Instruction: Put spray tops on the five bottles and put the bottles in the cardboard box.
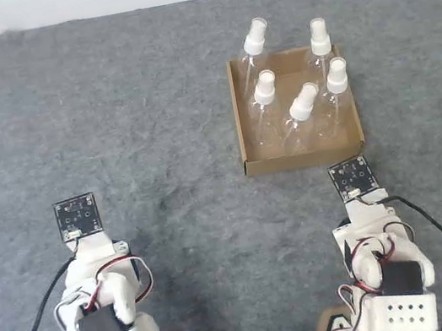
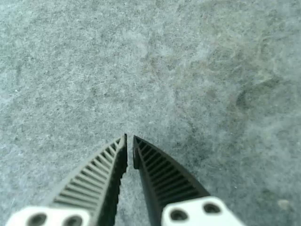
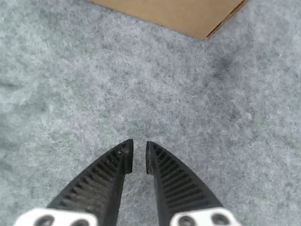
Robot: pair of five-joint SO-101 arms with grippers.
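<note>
Nearest the camera in the high view, the white left arm [image 1: 103, 323] and the white right arm [image 1: 386, 273] sit folded back at the near edge of the table, side by side and well apart. The left gripper [image 2: 130, 137], with black ribbed fingers, is clenched on nothing; its tips almost meet, with a thin slit between them, above bare grey felt table cover [image 2: 197, 70]. The right gripper [image 3: 139, 142] is likewise closed and empty, with a narrow gap between its 2 black ribbed tips over the same felt. Just beyond the right arm lies the shallow brown cardboard box [image 1: 305, 158], its near wall and 1 corner [image 3: 188, 16] showing ahead of the right gripper, apart from it. Inside the box stand the 5 clear plastic bottles [image 1: 267, 121], each already wearing a white spray top [image 1: 264, 86]. 3 bottles stand in the nearer row, the middle one [image 1: 295, 131] tilted, its top leaning toward the far right. The 2 far bottles stand by the back wall, their tops rising past the far rim.
</note>
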